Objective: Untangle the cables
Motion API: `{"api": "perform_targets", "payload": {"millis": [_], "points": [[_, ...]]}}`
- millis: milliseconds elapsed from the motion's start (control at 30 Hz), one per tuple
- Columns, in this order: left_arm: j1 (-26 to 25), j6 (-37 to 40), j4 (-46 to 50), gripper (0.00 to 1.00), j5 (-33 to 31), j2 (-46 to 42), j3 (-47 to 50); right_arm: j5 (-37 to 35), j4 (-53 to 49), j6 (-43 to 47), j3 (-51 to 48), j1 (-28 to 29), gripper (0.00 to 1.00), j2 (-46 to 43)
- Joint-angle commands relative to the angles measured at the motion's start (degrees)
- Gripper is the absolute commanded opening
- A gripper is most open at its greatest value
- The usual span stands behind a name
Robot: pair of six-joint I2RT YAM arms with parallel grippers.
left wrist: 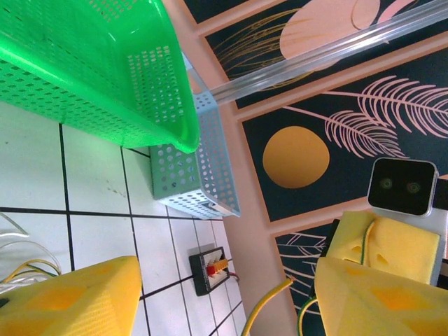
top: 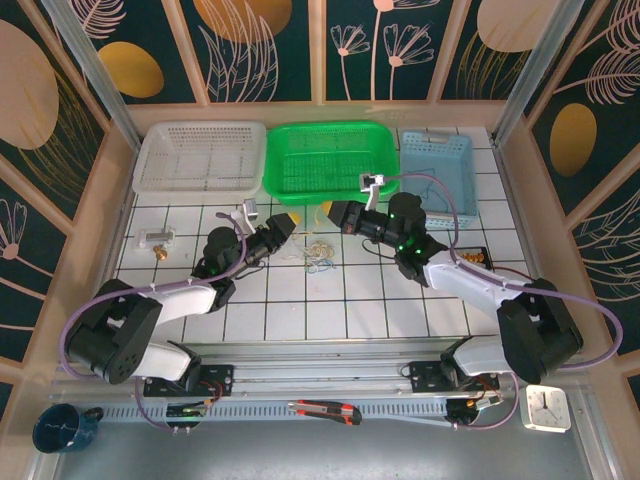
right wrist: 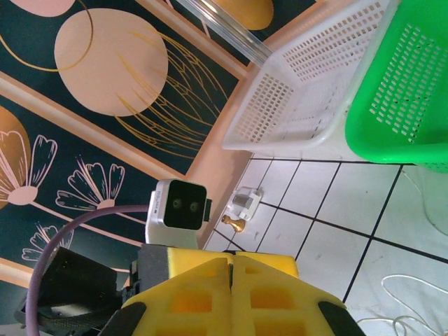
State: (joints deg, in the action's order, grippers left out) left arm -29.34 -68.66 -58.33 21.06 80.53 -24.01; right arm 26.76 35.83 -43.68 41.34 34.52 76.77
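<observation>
The cables [top: 318,256] lie tangled on the counter [top: 380,300] between the left fingers [left wrist: 70,301], standing apart, and the right fingers [right wrist: 203,297], pressed together; separating them seems barely begun.

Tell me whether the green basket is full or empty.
Empty: from above, the green basket has a bare perforated floor, nothing in it.

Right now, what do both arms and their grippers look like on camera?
Both arms match: black joint housings, white links, and a thick purple cable looping along each, on the left arm and the right arm. Green lights glow on the right arm. The left gripper and right gripper have blocky yellow foam fingers with square recesses; a small white camera sits on each wrist.
</observation>
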Motion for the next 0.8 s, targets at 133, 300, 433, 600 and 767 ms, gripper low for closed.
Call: {"api": "perform_targets", "payload": {"millis": [133, 300, 433, 600, 767], "points": [[-0.67, -0.52, -4.91, 0.54, 1.62, 1.39, -2.14, 1.01, 3.47, -0.76, -0.92, -0.34, 0.00, 0.31], [-1.14, -0.51, -5.20, 0.43, 1.70, 2.12, -2.87, 1.19, 3.73, -0.80, -1.19, -0.33, 0.00, 0.56], [-1.22, -0.50, -5.59, 0.20, 1.49, 2.24, -3.50, 1.45, 3.82, -0.58, -1.53, -0.37, 0.00, 0.57], [-1.06, 3.21, 0.09, 0.00, -0.84, -0.86, -6.30, 1.28, 1.61, 1.34, -2.29, -0.37, 0.00, 0.00], [0.87, 9.66, 10.98, 0.00, -5.10, -6.33, -12.11, -0.53, -2.20, 4.95, -3.70, -0.35, 0.00, -1.42]]}}
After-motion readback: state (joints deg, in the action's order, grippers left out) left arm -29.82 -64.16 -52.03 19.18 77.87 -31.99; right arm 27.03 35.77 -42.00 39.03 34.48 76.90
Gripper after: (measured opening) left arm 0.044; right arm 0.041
